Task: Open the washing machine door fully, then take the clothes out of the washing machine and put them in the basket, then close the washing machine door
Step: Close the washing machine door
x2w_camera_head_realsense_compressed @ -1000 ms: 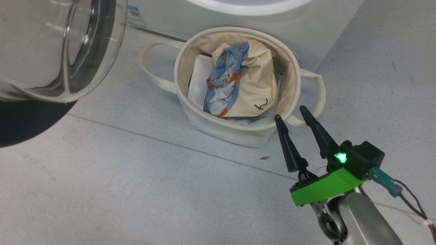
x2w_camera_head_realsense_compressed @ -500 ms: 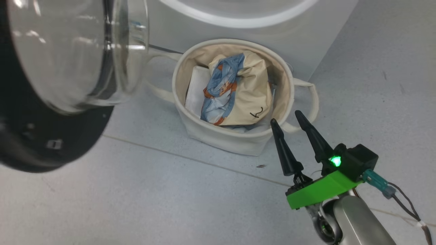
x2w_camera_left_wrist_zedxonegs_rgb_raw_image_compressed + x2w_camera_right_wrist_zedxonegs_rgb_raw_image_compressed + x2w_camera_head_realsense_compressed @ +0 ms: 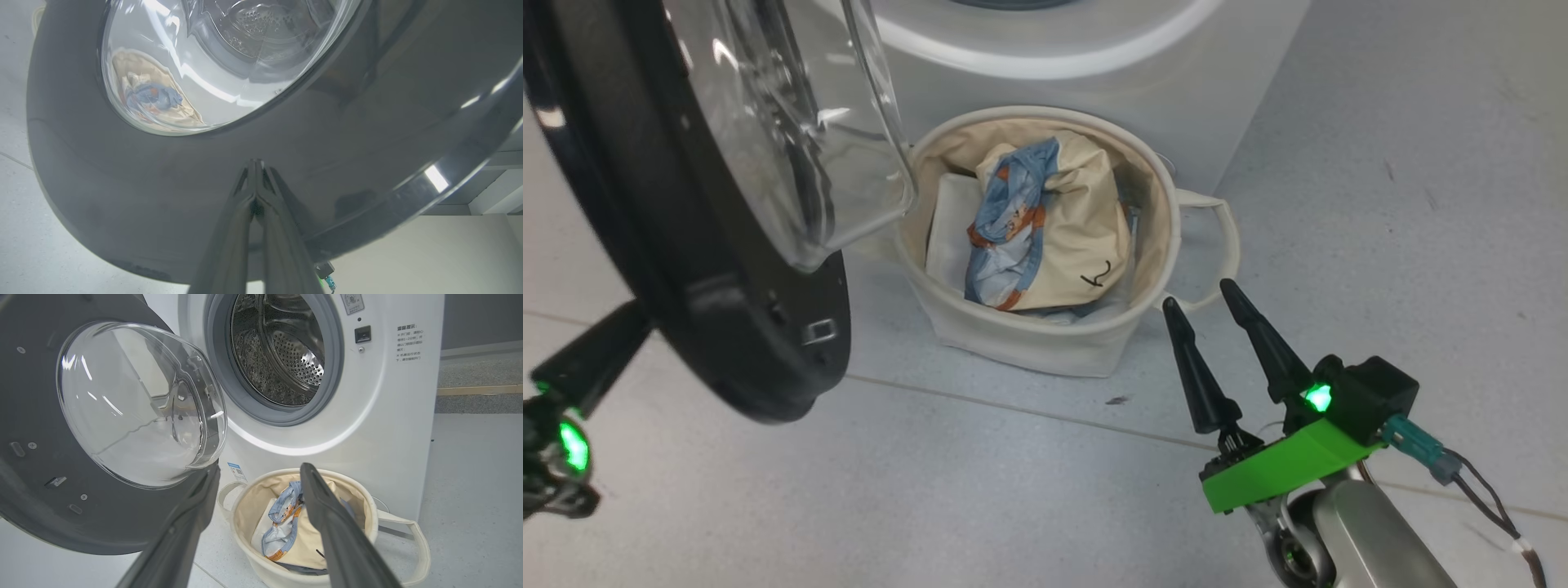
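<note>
left gripper (image 3: 256,165): fingers pinched tight together, nothing between them, tips look pressed against glossy black rim of washer door (image 3: 727,351). Door stands open, out to left of washer (image 3: 388,416), glass bulge facing drum (image 3: 286,351). right gripper (image 3: 1197,296): fingers spread wide, empty, hanging over floor (image 3: 1013,490) just beside basket (image 3: 1013,343). Basket sits on floor close against washer front, below opening. clothes (image 3: 1062,237) bunched inside basket, cream piece on top, blue printed one along its left, white sheet (image 3: 947,237) next to them.
</note>
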### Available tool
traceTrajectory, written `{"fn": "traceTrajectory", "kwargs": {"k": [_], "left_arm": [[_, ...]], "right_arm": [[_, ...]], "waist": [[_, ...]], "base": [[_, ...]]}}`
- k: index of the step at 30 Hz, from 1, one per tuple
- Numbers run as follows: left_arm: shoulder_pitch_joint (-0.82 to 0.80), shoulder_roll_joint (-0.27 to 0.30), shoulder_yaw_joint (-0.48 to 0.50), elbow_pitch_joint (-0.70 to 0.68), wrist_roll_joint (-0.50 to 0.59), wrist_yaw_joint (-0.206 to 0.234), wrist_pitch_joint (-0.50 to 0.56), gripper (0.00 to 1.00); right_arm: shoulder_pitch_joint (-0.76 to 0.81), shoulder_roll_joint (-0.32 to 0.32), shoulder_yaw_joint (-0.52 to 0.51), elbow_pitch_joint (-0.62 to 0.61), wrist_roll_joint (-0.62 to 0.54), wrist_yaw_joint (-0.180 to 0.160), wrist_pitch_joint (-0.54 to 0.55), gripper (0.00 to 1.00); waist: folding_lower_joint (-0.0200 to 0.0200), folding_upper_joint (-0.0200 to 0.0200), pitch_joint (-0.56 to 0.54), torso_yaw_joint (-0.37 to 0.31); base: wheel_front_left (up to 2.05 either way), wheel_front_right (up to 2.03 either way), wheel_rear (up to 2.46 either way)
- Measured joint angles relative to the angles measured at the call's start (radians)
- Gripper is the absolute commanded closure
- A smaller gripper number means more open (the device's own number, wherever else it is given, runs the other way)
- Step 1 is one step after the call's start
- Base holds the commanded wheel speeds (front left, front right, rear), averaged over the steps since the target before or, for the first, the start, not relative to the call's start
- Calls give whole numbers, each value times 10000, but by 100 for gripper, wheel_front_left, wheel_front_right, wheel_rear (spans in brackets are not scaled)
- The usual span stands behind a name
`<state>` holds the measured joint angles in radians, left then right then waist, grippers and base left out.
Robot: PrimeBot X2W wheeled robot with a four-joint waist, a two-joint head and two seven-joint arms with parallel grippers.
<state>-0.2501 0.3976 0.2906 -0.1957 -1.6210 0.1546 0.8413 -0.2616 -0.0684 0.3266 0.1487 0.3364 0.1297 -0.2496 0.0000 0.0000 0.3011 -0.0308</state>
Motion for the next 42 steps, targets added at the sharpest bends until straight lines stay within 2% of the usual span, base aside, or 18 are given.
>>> {"fn": "traceTrajectory", "kwargs": {"k": [10, 16, 20, 24, 31, 42], "left_arm": [[-670, -826, -1193, 316, 794, -867, -694, 100], [-1338, -1463, -2073, 863, 1179, -1400, -982, 100], [-1937, -1965, -2370, 1365, 1244, -1678, -1256, 100], [-2366, -2228, -2675, 1764, 1492, -1998, -1509, 100], [-3023, -2520, -3124, 2458, 1873, -2270, -1680, 100], [-4255, -3012, -3676, 3816, 2608, -2587, -2504, 100]], "right_arm": [[-81, 19, -10, -13, 309, 0, 0, 0], [-155, 23, -59, -146, 364, 0, 0, 0], [-205, 25, -15, -196, 466, 0, 0, 0], [-211, 27, 13, -278, 621, 0, 0, 0], [-251, 29, -35, -314, 717, 0, 0, 0], [-431, 54, -127, -376, 968, 0, 0, 0]], "waist": [[0, 0, 99, -634], [0, 0, 220, -954], [0, 0, 282, -1175], [0, 0, 377, -1463], [0, 0, 572, -1857], [0, 0, 967, -2521]], "base": [[0, 0, 0], [0, 0, 0], [0, 0, 0], [0, 0, 0], [0, 0, 0], [0, 0, 0]]}}
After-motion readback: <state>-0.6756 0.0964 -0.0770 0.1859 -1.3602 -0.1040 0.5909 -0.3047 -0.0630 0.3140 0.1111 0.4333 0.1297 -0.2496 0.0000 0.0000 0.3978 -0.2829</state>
